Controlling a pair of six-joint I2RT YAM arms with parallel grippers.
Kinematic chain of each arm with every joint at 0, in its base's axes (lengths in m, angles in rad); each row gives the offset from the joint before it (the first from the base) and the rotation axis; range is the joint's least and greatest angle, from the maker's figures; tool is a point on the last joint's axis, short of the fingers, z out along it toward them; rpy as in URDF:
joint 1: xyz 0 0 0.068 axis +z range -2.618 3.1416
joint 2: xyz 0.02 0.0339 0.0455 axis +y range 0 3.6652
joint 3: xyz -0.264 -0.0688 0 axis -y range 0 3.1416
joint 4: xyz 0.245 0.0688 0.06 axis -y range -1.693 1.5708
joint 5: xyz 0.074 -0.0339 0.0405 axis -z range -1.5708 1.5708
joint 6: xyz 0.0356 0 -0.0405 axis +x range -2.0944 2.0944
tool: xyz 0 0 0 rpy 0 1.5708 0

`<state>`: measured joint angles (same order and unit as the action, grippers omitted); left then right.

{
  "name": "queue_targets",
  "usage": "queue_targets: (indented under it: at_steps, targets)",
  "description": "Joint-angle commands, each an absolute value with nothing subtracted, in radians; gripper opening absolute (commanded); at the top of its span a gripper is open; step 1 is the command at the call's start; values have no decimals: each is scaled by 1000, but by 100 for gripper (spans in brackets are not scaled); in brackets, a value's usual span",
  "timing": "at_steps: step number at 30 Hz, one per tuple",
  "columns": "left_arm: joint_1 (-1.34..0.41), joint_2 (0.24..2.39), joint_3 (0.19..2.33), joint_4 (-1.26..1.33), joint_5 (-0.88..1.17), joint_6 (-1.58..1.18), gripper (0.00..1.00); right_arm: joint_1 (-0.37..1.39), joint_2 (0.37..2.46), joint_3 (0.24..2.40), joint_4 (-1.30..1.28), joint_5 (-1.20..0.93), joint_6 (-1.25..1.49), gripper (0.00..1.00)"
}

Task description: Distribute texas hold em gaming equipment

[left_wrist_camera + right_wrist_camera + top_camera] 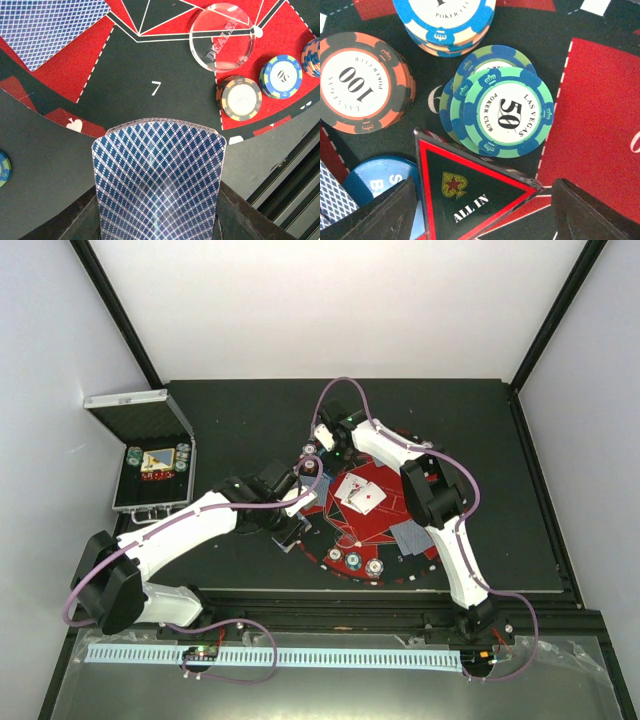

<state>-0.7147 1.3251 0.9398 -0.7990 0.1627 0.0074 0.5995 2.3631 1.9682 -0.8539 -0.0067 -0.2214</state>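
Top view. The black table (240, 410) carries the large round red-and-black felt mat (350, 525) at centre. The open silver metal case with black foam lid (140, 418) sits at 9 o'clock of the mat, off the felt, so supply and play area are separate.

Left gripper (160, 222), at about 8 o'clock on the mat rim, is clenched on the deck of blue diamond-backed playing cards (157, 170). It pinches the deck's near end, and the far end hangs free by the seat marked 7. Judgement: held this way so a card can be fed off toward that seat.

Right gripper (482, 215), at 11 o'clock on the mat, has its jaws apart and grasps nothing. The black triangular ALL IN plaque with red border (462, 192) lies flat between them, and the finger at 4 o'clock is clear of its corner.

Layout around the green-and-blue 50 chip stack (502, 112):
- black-and-orange 100 chip stack (362, 90) at 9 o'clock
- blue-and-white chip stack (447, 20) at 11 o'clock
- plaque touching at 6 o'clock
- blue round button disc (372, 182) at 8 o'clock

Judgement: this is one seat's allotment, clustered on purpose.

The clear round DEALER puck (222, 36) lies on the felt at 1 o'clock of the deck, just beside more chips. It probably marks where dealing starts.
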Motion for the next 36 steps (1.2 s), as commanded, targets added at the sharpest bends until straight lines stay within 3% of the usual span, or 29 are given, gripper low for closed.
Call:
queue_targets:
  at_steps: [1, 8, 16, 30, 36]
  targets:
    - [-709, 1334, 951, -785, 181, 15, 50, 596, 2374, 1989, -877, -25, -237, 76]
    - [-710, 1322, 950, -786, 189, 15, 50, 595, 2297, 1929, -859, -85, -224, 78]
    - [-713, 1305, 949, -783, 230, 22, 50, 578, 2056, 1724, -793, -180, -153, 80]
    - [-823, 1255, 930, -768, 270, 34, 50, 531, 1403, 1079, -556, -326, 158, 81]
    - [-896, 1273, 934, -771, 267, 34, 50, 536, 1272, 836, -362, -569, 336, 81]
